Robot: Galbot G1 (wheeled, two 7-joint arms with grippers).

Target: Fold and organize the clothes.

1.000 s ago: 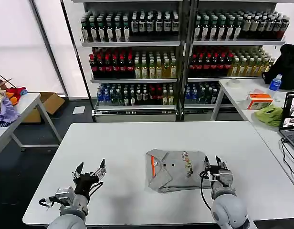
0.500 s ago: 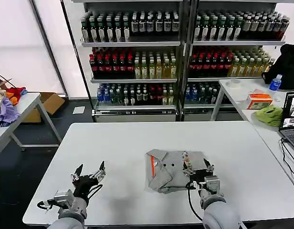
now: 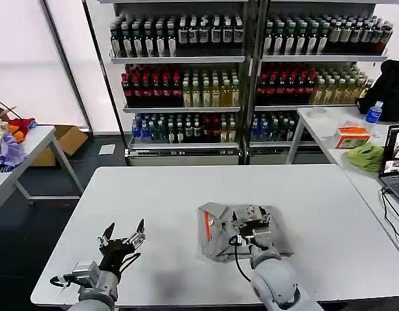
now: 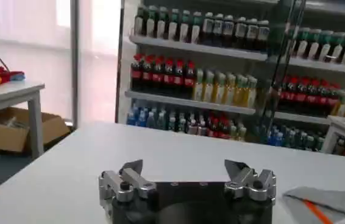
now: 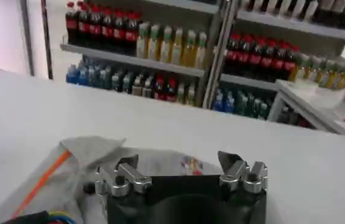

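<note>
Grey cotton shirt [image 3: 225,236], folded into a rumpled rectangle, orange stripe, mid tabletop [image 3: 160,194]. Right pincer [image 3: 251,217] wide over it. Left pincer [image 3: 124,236] wide above bare tabletop, well apart.

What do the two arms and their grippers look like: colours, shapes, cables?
Both arms have rounded light grey shells. The left gripper and right gripper are black, each with two pointed fingers on silver metal mounts with round screws. A black cable loops beside each wrist.
</note>
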